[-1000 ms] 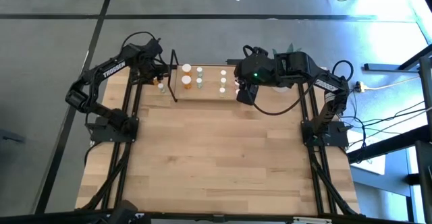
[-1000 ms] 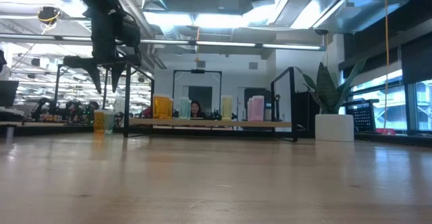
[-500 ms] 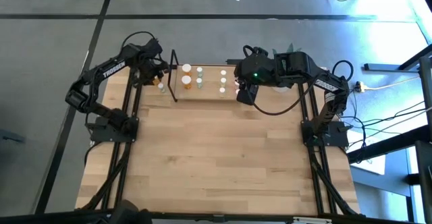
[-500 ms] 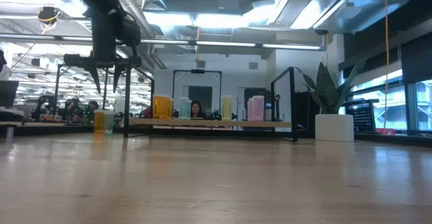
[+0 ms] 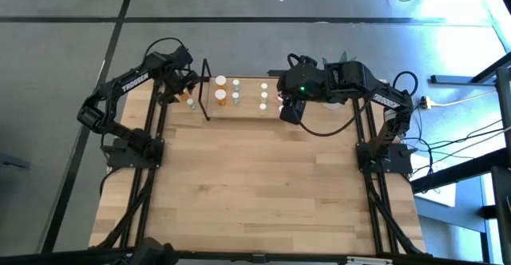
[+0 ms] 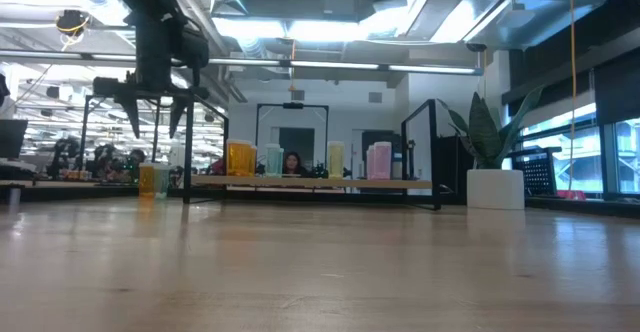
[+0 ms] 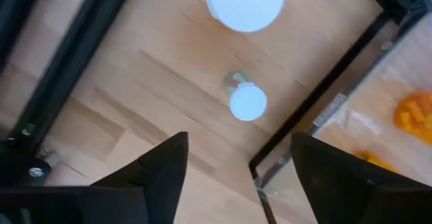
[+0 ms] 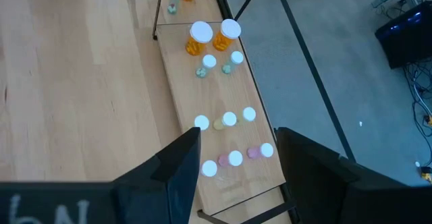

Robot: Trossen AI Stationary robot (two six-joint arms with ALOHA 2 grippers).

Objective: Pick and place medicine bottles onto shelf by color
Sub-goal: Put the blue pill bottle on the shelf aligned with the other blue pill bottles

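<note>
Left gripper (image 5: 177, 94) hovers beyond my shelf's (image 5: 247, 109) left end, fingers spread, empty, above two bottles (image 7: 247, 102). Right gripper (image 5: 289, 110) hangs over the shelf's right end, fingers parted, empty.

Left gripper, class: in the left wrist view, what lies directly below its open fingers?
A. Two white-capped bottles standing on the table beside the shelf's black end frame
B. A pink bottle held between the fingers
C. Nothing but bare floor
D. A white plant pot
A. The left gripper hangs open and empty over a small white-capped bottle and a larger one, both on the table next to the shelf's black end frame.
</note>
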